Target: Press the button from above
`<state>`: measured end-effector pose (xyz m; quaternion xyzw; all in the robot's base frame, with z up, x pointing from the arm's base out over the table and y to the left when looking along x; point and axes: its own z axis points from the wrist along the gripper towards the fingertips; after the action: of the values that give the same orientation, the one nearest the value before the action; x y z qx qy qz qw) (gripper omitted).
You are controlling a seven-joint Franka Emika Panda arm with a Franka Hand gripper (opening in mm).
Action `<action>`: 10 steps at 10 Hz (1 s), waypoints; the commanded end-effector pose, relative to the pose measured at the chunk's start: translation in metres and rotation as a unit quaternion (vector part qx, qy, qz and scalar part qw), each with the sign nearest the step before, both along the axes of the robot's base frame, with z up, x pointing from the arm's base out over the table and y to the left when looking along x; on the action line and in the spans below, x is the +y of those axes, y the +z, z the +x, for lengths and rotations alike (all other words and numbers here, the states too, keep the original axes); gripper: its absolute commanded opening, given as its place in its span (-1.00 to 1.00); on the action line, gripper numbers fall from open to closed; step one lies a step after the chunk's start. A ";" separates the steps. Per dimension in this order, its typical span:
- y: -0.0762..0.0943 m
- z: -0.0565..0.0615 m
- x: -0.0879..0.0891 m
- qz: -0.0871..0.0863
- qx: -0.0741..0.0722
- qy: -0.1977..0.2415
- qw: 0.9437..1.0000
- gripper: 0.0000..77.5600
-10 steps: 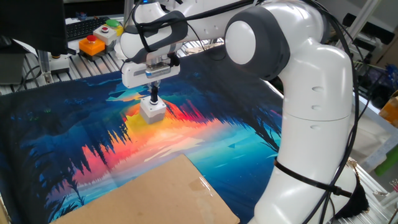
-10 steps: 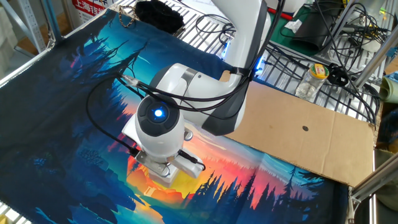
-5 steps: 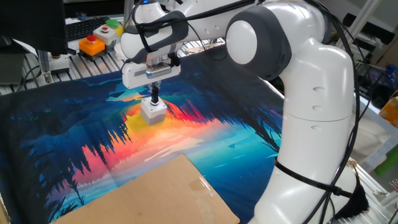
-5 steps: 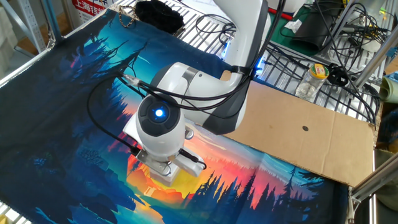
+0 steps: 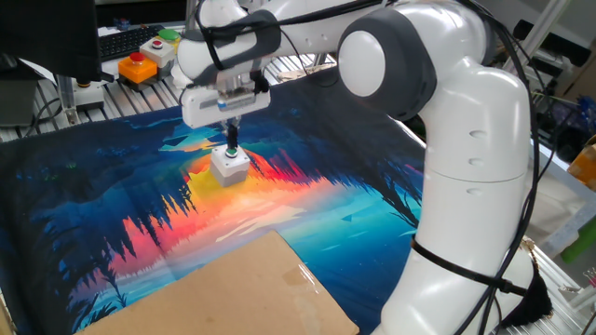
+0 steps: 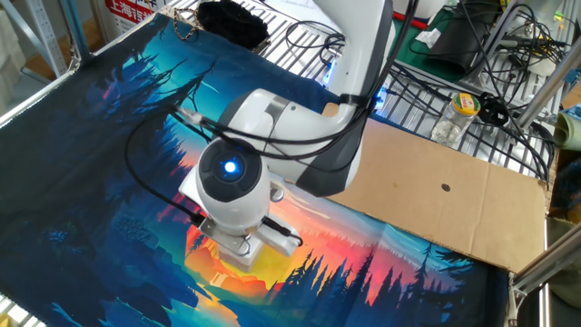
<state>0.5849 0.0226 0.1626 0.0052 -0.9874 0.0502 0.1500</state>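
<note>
the gripper (image 5: 231, 145) hangs directly over the green button (image 5: 230, 152) near the bench's far edge; its jaws are shut.

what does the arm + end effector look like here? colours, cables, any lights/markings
The arm has glossy white rounded shells with dark grey joint caps. Black cables run along the outside, clipped down its side and looping to the wrist. The end effector is a white block with slim dark fingers. In the other fixed view, a round blue light glows on a grey joint cap. No readable markings.
</note>
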 end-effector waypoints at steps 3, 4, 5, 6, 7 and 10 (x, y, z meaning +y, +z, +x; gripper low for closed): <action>0.084 -0.002 -0.002 0.048 -0.084 0.008 0.995 -1.00; 0.084 -0.002 -0.002 0.050 -0.094 0.011 0.994 -1.00; 0.084 -0.002 -0.002 0.050 -0.101 0.012 0.994 -1.00; 0.084 -0.002 -0.002 0.052 -0.112 0.009 0.992 -1.00; 0.084 -0.002 -0.002 0.050 -0.117 0.003 0.992 -1.00; 0.084 -0.002 -0.002 0.048 -0.123 -0.001 0.991 -1.00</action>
<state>0.5827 0.0204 0.2454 0.0060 -0.9996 0.0030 0.0286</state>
